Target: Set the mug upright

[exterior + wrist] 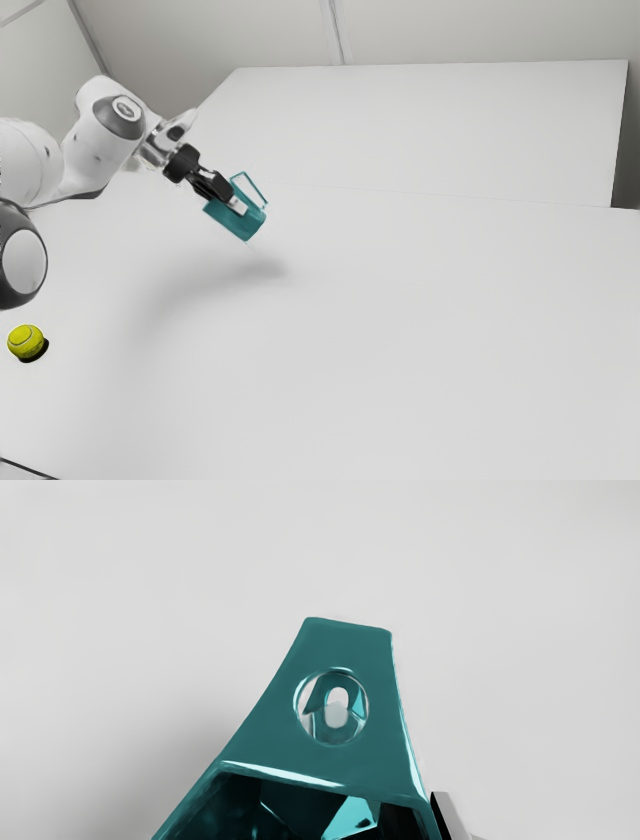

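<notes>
From here, the black two-finger claw (pixel 237 204) grips the glossy teal mug (pixel 240 223) aslant above the smooth white surface (pixel 420 330); best level it base-down, lower gently, and release once it's steady.

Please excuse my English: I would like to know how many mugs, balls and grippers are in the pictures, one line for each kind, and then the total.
Mug: 1 (teal)
Ball: 1 (yellow)
Gripper: 1 (black)
Total: 3
</notes>
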Controlling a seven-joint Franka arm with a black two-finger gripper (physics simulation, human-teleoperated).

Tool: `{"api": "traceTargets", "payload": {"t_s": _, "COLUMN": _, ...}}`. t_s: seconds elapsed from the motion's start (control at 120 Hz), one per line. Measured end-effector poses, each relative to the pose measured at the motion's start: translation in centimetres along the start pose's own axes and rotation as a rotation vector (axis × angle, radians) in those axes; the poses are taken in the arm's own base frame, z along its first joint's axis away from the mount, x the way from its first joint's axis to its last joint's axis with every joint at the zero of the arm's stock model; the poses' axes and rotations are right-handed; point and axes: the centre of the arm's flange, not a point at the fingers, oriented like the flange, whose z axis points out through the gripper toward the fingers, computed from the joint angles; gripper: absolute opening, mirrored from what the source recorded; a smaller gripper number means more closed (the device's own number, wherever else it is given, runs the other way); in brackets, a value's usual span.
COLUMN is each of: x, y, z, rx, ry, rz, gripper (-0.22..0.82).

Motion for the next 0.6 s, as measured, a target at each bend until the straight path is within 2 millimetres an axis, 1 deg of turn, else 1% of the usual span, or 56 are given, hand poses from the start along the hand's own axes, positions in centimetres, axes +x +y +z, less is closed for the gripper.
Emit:
{"api": "traceTargets", "payload": {"t_s": 0.042, "x": 0.7, "y": -0.3, "z": -0.2, "rx": 0.076, "ry": -0.067, "rz": 0.019, "gripper": -0.17}}
{"api": "traceTargets", "payload": {"t_s": 0.1, "x": 0.8, "y": -1.3, "z": 0.1, "rx": 0.167, "ry": -0.152, "rz": 0.016, "gripper": -0.17}}
{"api": "traceTargets", "payload": {"t_s": 0.158, "x": 0.6, "y": -2.3, "z": 0.9, "rx": 0.242, "ry": -0.222, "rz": 0.004, "gripper": -0.17}}
{"api": "traceTargets", "payload": {"t_s": 0.225, "x": 0.3, "y": -4.0, "z": 2.5, "rx": 0.306, "ry": -0.270, "rz": -0.023, "gripper": -0.17}}
{"api": "traceTargets", "payload": {"t_s": 0.275, "x": 0.2, "y": -4.9, "z": 3.1, "rx": 0.346, "ry": -0.282, "rz": -0.042, "gripper": -0.17}}
{"api": "traceTargets", "payload": {"t_s": 0.4, "x": 0.4, "y": -6.2, "z": 3.7, "rx": 0.438, "ry": -0.278, "rz": -0.077, "gripper": -0.18}}
{"api": "traceTargets", "payload": {"t_s": 0.475, "x": 0.3, "y": -7.2, "z": 4.7, "rx": 0.485, "ry": -0.284, "rz": -0.094, "gripper": -0.17}}
{"api": "traceTargets", "payload": {"t_s": 0.55, "x": 0.4, "y": -7.9, "z": 5.5, "rx": 0.516, "ry": -0.282, "rz": -0.112, "gripper": -0.18}}
{"api": "traceTargets", "payload": {"t_s": 0.6, "x": 0.6, "y": -7.8, "z": 5.9, "rx": 0.531, "ry": -0.276, "rz": -0.119, "gripper": -0.18}}
